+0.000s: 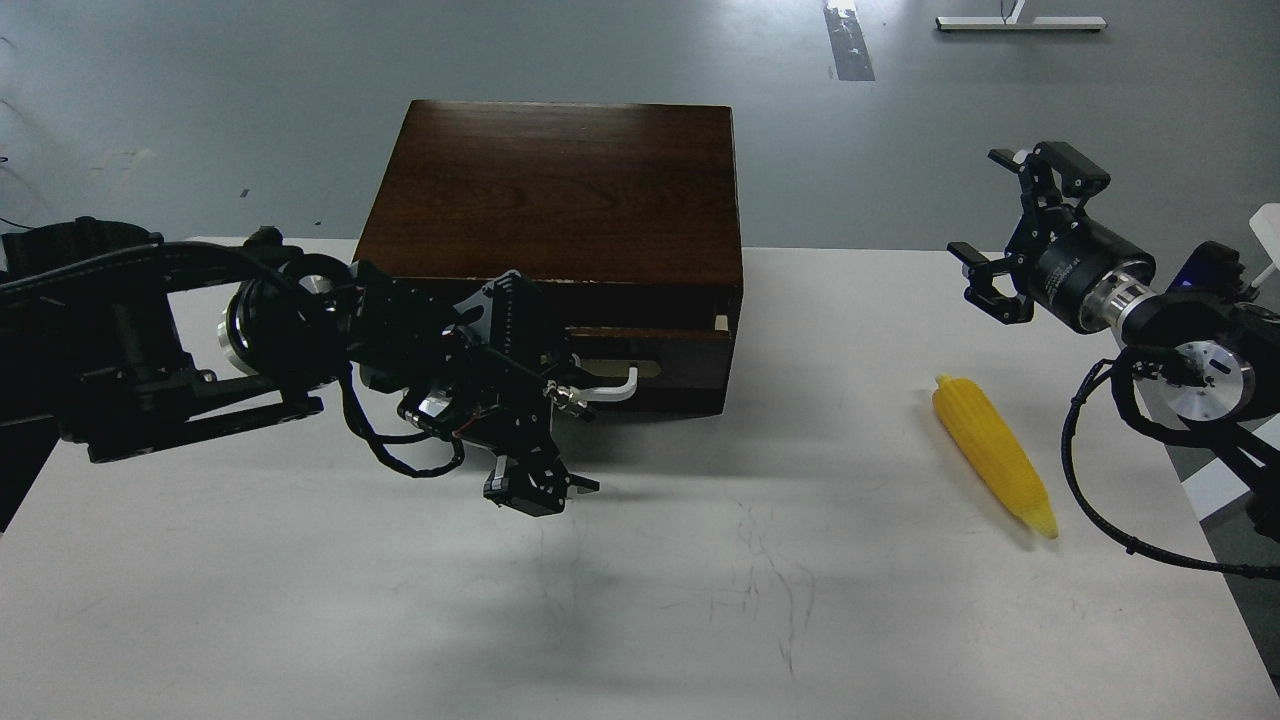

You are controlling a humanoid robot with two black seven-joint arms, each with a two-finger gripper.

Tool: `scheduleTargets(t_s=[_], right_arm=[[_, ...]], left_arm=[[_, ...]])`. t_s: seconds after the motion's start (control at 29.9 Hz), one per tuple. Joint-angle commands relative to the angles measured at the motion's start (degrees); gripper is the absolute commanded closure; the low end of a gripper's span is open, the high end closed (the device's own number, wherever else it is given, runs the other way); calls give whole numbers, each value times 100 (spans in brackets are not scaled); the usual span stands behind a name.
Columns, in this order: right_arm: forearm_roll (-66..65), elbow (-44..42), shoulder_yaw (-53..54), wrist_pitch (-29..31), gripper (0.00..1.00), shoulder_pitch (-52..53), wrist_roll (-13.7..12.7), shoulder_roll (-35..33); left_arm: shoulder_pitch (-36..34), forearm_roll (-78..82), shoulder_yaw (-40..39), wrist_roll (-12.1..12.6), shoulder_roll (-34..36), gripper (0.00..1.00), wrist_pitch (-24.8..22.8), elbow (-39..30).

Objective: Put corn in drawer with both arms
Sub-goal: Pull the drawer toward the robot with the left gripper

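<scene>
White table [640, 600] is sitting nearest, scuffed with thin dark marks. Corn [994, 455] is lying flat on its right side, pointed tip toward the camera, well apart from the cabinet [560, 190]. Left gripper [560, 400] is hanging in front of the drawer [650, 350], fingers splayed wide, near the white handle [615, 385]. Drawer is showing a slight gap at its right end. Right gripper [1010, 225] is hovering above the table's far right, jaws wide, holding nothing.

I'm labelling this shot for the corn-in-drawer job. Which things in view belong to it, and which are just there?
Job: corn; drawer; left pincer; right pincer.

Just there: white table; tape strip on the floor; white stand foot.
</scene>
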Motion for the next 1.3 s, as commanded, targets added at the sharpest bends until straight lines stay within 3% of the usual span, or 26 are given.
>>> scheduleTargets(t_s=[0.0,1.27], right_arm=[[0,-3,0,1,0,5,0,0],[0,-29,53,1,0,66,-9,9]], left_arm=[[26,2,0,1,111,1,1,-100],[96,2,8,1,173,1,-43,-197]])
